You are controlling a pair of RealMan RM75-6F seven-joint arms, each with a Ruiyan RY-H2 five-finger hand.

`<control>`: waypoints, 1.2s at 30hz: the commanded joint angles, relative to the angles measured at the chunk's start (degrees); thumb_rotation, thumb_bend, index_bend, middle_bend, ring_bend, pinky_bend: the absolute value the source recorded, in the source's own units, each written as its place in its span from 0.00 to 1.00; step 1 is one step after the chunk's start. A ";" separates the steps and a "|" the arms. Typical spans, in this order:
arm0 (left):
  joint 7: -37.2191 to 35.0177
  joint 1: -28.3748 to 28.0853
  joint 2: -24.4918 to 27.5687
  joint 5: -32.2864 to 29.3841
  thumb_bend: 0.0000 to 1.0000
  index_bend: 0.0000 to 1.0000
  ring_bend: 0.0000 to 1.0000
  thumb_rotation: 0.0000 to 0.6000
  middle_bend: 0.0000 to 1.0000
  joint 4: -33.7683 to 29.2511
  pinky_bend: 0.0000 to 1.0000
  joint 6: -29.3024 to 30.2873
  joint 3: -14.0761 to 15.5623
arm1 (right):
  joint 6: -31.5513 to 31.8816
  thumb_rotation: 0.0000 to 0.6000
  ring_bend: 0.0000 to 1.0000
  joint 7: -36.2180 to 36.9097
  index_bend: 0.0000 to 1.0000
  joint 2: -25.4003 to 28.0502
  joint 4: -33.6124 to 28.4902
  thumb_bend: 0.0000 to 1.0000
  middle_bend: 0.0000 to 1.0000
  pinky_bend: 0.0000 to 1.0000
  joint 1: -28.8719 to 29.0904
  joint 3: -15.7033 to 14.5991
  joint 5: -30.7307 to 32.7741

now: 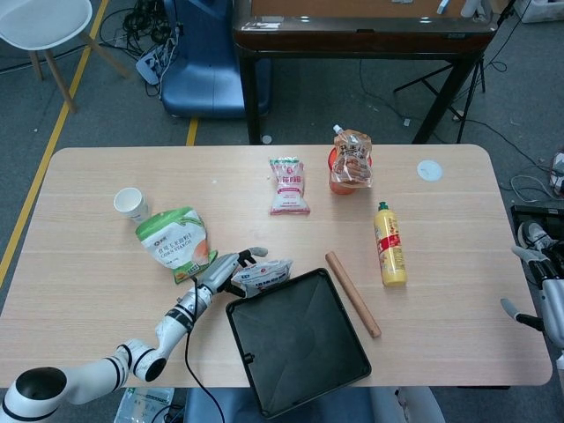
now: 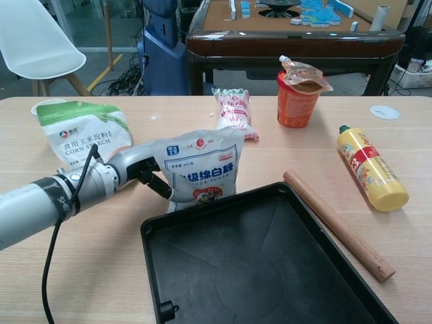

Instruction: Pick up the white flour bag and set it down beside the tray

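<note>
The left hand (image 2: 138, 170) reaches in low across the table (image 1: 97, 291) and lies against the left edge of the white sugar bag (image 2: 199, 169), its dark fingers (image 2: 156, 185) curled onto the bag's lower left corner; whether they actually grip it or merely touch it cannot be told. In the head view the same left hand (image 1: 227, 269) meets the white sugar bag (image 1: 262, 275) from the left. The bag stands upright on the tabletop, its base just beside the far left corner of the black tray (image 2: 223, 223), which holds nothing on its dark floor. Behind the left arm lies a green and white corn starch pouch (image 2: 81, 135), and further left a white paper cup (image 1: 130, 204) stands open; its inside cannot be made out. Further back a small red and white packet (image 2: 233, 111) lies flat, and to its right an orange cup (image 2: 295, 102) stands with a brown spouted pouch (image 2: 305, 75) propped in its mouth. A wooden rolling pin (image 2: 337, 223) lies just beside the tray's right edge, with a yellow bottle (image 2: 370, 169) on its side beyond it. The right hand (image 1: 545, 295) hangs off the table's right edge, fingers apart and holding nothing.
</note>
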 commanded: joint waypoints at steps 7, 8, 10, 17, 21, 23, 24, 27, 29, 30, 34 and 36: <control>-0.38 -0.66 -1.67 -0.82 0.19 0.20 0.28 1.00 0.20 1.65 0.32 -0.49 -0.50 | -0.24 1.00 0.15 0.05 0.20 -0.05 0.22 0.17 0.25 0.22 -0.07 0.12 0.49; -0.41 -0.70 -1.89 -0.95 0.19 0.20 0.28 1.00 0.21 1.89 0.33 -0.51 -0.59 | -0.27 1.00 0.15 0.07 0.20 -0.06 0.26 0.17 0.25 0.22 -0.08 0.14 0.53; -0.48 -0.77 -2.36 -1.15 0.19 0.23 0.30 1.00 0.23 2.45 0.35 -0.44 -0.78 | -0.26 1.00 0.15 0.14 0.20 -0.06 0.33 0.17 0.25 0.22 -0.11 0.18 0.62; -0.80 -1.09 -4.45 -1.37 0.19 0.42 0.46 1.00 0.43 5.61 0.47 0.56 -1.41 | -0.31 1.00 0.15 0.37 0.20 0.00 0.49 0.17 0.25 0.22 -0.21 0.32 0.95; -1.93 -1.53 -4.51 -0.38 0.19 0.51 0.52 1.00 0.53 7.15 0.53 0.70 -0.98 | 0.00 1.00 0.15 0.48 0.20 0.04 0.43 0.17 0.25 0.22 -0.31 0.50 0.96; -2.31 -1.77 -4.39 0.71 0.19 0.53 0.53 1.00 0.55 8.20 0.55 1.52 -0.52 | 0.06 1.00 0.15 0.44 0.20 0.00 0.40 0.17 0.25 0.22 -0.30 0.56 0.94; -2.54 -1.85 -4.34 1.25 0.19 0.53 0.53 1.00 0.56 8.62 0.55 2.11 -0.34 | 0.09 1.00 0.15 0.44 0.20 -0.02 0.41 0.17 0.25 0.22 -0.30 0.57 0.89; -3.33 -2.11 -4.14 3.08 0.19 0.54 0.54 1.00 0.57 10.03 0.56 4.88 0.01 | 0.16 1.00 0.15 0.47 0.20 -0.13 0.47 0.17 0.25 0.22 -0.24 0.66 0.78; -3.58 -2.36 -3.71 4.94 0.19 0.55 0.54 1.00 0.58 10.95 0.57 7.71 0.46 | 0.22 1.00 0.15 0.43 0.20 -0.14 0.40 0.17 0.25 0.22 -0.19 0.72 0.64; -3.42 -2.46 -3.33 5.89 0.19 0.55 0.55 1.00 0.58 11.28 0.57 9.05 0.78 | 0.26 1.00 0.15 0.46 0.20 -0.12 0.35 0.17 0.25 0.22 -0.18 0.73 0.58; -0.52 -2.41 -1.15 10.19 0.19 0.55 0.55 1.00 0.59 11.95 0.57 16.34 2.29 | 0.66 1.00 0.15 0.65 0.20 -0.13 0.32 0.17 0.25 0.22 -0.24 0.76 0.12; 2.16 -2.10 0.36 12.19 0.19 0.55 0.55 1.00 0.59 11.32 0.57 19.78 3.24 | 0.72 1.00 0.15 0.79 0.20 -0.22 0.41 0.17 0.25 0.22 -0.25 0.73 -0.09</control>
